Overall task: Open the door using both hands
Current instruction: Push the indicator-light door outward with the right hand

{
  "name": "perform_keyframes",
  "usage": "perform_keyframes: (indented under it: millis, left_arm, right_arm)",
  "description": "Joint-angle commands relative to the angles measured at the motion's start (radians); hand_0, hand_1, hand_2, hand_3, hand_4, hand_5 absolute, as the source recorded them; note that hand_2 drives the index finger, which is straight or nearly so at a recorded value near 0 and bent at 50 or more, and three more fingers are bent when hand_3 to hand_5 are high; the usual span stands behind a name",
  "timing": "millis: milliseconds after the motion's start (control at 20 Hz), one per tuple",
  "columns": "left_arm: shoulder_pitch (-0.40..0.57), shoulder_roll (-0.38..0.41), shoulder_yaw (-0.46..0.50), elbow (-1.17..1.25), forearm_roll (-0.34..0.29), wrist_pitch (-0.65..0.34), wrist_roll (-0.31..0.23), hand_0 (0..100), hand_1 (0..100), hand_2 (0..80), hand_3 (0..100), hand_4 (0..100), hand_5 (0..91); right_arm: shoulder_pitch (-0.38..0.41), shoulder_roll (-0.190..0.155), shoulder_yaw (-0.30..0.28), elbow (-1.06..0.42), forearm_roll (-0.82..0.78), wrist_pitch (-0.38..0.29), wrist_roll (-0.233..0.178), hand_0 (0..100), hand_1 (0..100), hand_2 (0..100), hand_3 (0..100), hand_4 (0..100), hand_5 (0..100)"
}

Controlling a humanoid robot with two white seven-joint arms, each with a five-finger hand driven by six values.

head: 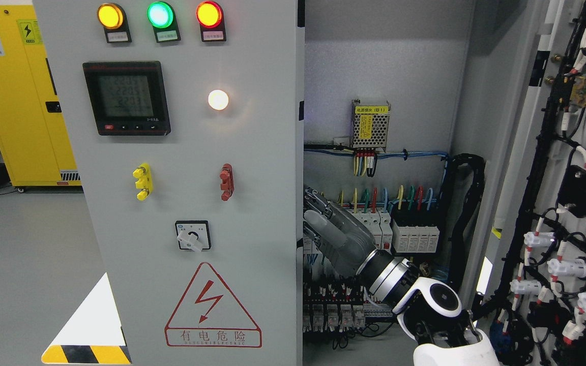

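1. The right arm enters from the lower right. Its white forearm shell sits at the bottom edge, with a white-and-black wrist joint above it and a metal cuff beyond that.
2. The right hand (329, 231) is grey and angled up and to the left. Its back faces the camera and it reaches toward the free edge of the left door (196, 168).
3. Its fingers (315, 199) extend toward the door edge and sit touching it or just behind it. Their tips are hidden, so whether they hold the edge cannot be told.
4. The left door is a grey panel filling the centre-left of the view, with its right edge standing in front of the cabinet interior.
5. On the left door there are three lamps (158, 15) (amber, green, red), a digital meter (126, 97), a lit white indicator (218, 99), a yellow terminal (142, 181), a red terminal (227, 182), a rotary switch (192, 235) and a red-outlined hazard triangle (212, 307).
6. The right door (578, 193) is swung wide open at the far right. Its inner face carries black cable looms and white connectors.
7. The cabinet interior (389, 66) is exposed, showing a small power supply (370, 123), coloured wires and rows of breakers (415, 236).
8. A yellow cabinet (18, 101) stands at the far left, behind the left door.
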Motion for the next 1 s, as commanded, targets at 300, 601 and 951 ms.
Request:
perform_keyframes:
  millis: [300,601,951]
  left_arm:
    - [0.028,0.009,0.0,-0.005,0.001,0.0,0.004,12,56,0.0,0,0,0.0]
    - [0.028,0.009,0.0,-0.005,0.0,0.0,0.004,12,56,0.0,0,0,0.0]
    - [0.028,0.008,0.0,-0.006,0.001,0.0,0.002,12,56,0.0,0,0,0.0]
  right_arm:
    - [-0.002,-0.006,-0.003,-0.02,-0.055,0.001,0.016,0,50,4,0,0,0]
    - [0.012,-0.007,0.004,-0.046,-0.078,0.002,0.016,0,50,4,0,0,0]
    - [0.1,-0.01,0.083,-0.114,-0.078,0.004,0.015,0,50,4,0,0,0]
